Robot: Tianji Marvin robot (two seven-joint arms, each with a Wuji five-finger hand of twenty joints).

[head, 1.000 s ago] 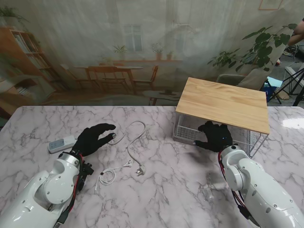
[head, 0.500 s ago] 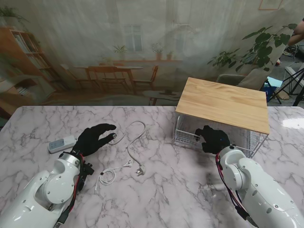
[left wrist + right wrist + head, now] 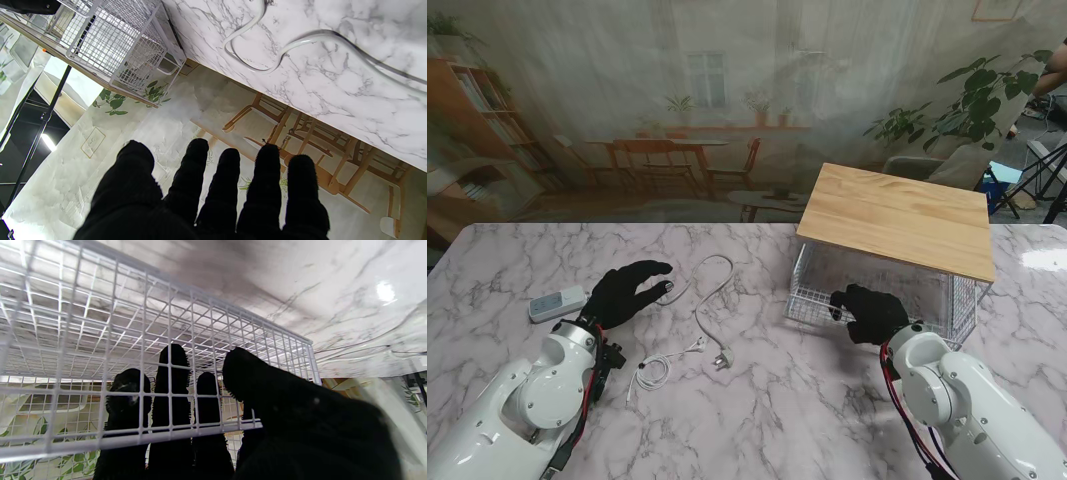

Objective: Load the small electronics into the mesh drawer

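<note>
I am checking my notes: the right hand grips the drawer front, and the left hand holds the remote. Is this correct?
Not quite. The left hand holds nothing; the stand view shows the remote lying on the table beside it. The right hand does grip the drawer front.

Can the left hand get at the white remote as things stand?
Probably yes. The left hand is open and holds nothing, and the white remote lies just to its left on bare marble with nothing between them. The cables lie on the hand's other side.
</note>
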